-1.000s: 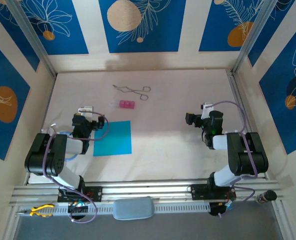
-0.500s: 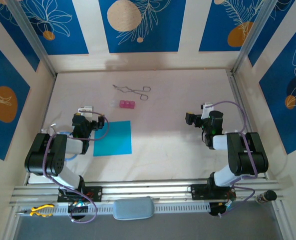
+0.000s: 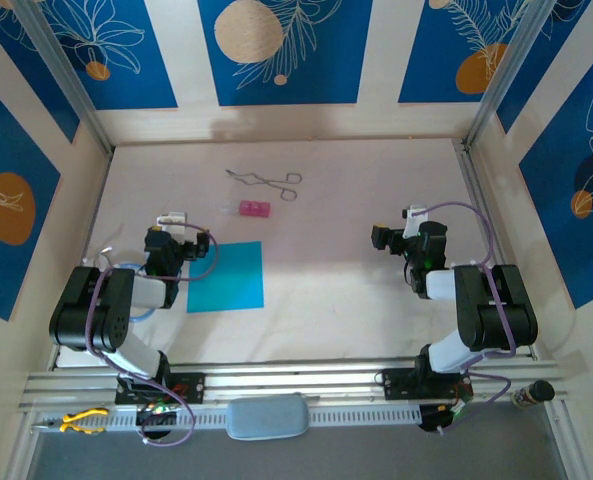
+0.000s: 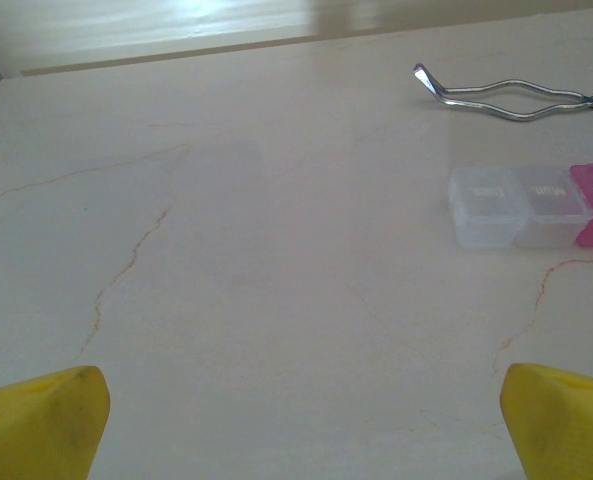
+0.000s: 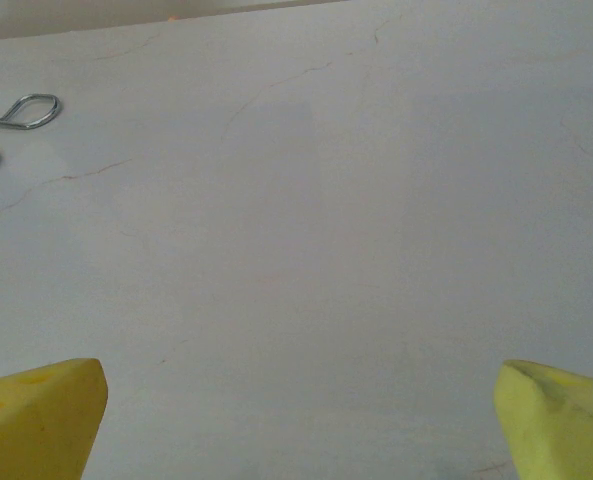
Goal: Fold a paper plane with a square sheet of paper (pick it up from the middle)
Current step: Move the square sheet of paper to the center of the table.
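The square sheet of paper (image 3: 226, 276) lay flat and unfolded on the near left part of the table (image 3: 346, 190), with no crease visible from above. Just beside its left edge sat the left gripper (image 3: 172, 232), its yellow-tipped jaws spread wide and empty, pointing toward the far wall rather than down at the sheet. Beyond the paper's far edge stood a small pink block (image 3: 253, 209), and farther back a pair of metal forceps (image 3: 266, 181), both apart from the sheet. Well across the table, the right gripper (image 3: 389, 238) was likewise wide open and held nothing, with bare tabletop ahead of it. By every sign the job had not yet begun: the sheet had to be lifted from its middle, and every fold of the plane remained to be made.
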Available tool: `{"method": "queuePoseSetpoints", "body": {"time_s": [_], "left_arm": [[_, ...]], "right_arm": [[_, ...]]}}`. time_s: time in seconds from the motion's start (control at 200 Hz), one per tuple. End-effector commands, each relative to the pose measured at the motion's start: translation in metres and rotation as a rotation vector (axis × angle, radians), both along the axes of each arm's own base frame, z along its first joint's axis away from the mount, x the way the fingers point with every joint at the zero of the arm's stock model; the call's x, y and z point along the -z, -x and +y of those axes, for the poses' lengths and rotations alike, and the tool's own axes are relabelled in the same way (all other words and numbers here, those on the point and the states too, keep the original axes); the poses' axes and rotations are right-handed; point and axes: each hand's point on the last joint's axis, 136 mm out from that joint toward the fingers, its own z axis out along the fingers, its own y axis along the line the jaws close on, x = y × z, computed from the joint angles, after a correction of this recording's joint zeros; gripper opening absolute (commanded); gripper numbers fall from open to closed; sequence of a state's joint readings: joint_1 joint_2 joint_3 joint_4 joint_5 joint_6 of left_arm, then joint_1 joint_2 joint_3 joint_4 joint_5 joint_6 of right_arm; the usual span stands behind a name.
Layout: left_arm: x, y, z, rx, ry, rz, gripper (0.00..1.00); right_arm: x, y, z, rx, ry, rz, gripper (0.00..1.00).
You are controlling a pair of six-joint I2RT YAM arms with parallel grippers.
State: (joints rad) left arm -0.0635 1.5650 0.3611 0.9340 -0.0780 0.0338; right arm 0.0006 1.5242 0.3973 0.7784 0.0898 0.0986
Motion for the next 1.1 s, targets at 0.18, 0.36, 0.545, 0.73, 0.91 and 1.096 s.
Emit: {"method": "queuePoseSetpoints", "body": {"time_s": [0.18,0.36,0.545,0.73,0.91,1.096], "left_arm": [[-0.007,-0.002,-0.008,0.044,0.0,-0.027,1.0],[-0.019,0.009,-0.011,0.063,0.004,-0.093,1.0],[-0.039,0.016,-0.003,0.014,0.029,-0.047,1.0],[-0.073,0.021,0.008,-0.085,0.122,-0.038,1.0],[-0.08,0.04,0.012,-0.214,0.362,0.094,1.0],[-0.075,0.052,-0.059,0.118,0.592,0.249,0.99]], "right_arm": [[-0.014,-0.008,0.0,0.008,0.001,-0.052,0.99],[-0.017,-0.004,0.012,-0.071,-0.004,-0.062,0.99],[-0.031,0.006,0.026,-0.158,-0.003,-0.103,0.99],[-0.057,0.01,0.012,-0.085,-0.095,0.123,0.99],[-0.095,0.031,0.017,0.0,-0.391,0.262,0.99],[-0.111,0.059,0.061,-0.169,-0.719,0.314,1.0]]}}
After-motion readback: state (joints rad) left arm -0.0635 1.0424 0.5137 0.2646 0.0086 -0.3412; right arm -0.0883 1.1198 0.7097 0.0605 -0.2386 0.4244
